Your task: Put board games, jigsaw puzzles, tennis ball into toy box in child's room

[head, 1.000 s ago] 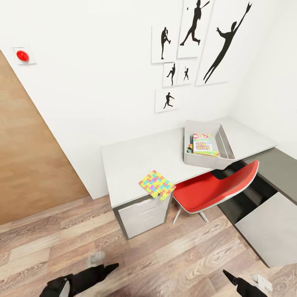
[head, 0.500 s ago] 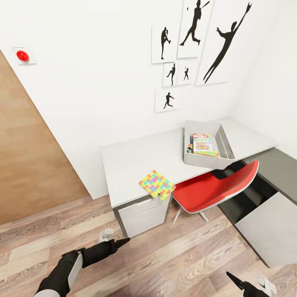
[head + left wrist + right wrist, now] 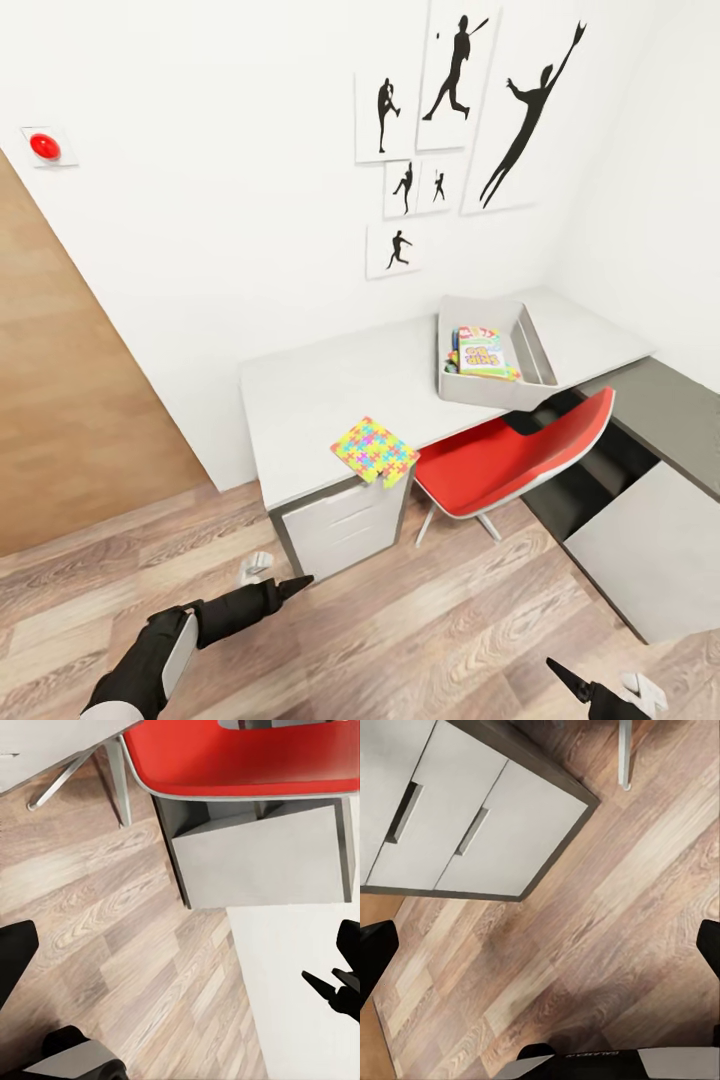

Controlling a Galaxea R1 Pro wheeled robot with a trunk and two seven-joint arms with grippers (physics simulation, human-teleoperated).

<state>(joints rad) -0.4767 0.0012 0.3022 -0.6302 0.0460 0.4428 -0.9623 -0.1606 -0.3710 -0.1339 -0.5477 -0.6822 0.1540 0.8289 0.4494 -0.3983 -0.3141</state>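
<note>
Two hands show low in the head view, both over bare wood-plank floor [image 3: 440, 620] and well short of the tabletop [image 3: 320, 390]. Of the left hand [image 3: 290, 583] a dark tapered tip points toward the white drawers [image 3: 340, 525]; how far its fingers are apart cannot be told there. Its wrist view shows dark fingers at opposite edges, spread wide with nothing between them. Much of the right hand [image 3: 575, 685] is cut off by the picture's bottom edge; its wrist view likewise shows fingers [image 3: 375, 960] set far apart, gripping nothing.

Well ahead of the left hand, one jigsaw puzzle [image 3: 374, 450] lies flat at the tabletop's front edge, a thin mat of yellow, pink, green and blue pieces, one corner hanging over the drawers. Farther beyond it sits the toy box [image 3: 530, 345], a light grey bin with sloping sides. Inside lies a brightly printed board game [image 3: 484, 353]; its lettering is too small to read, and whatever lies under it is hidden by the bin's wall. A red chair [image 3: 510, 460] is pushed under the tabletop, ahead of the right hand.
</note>
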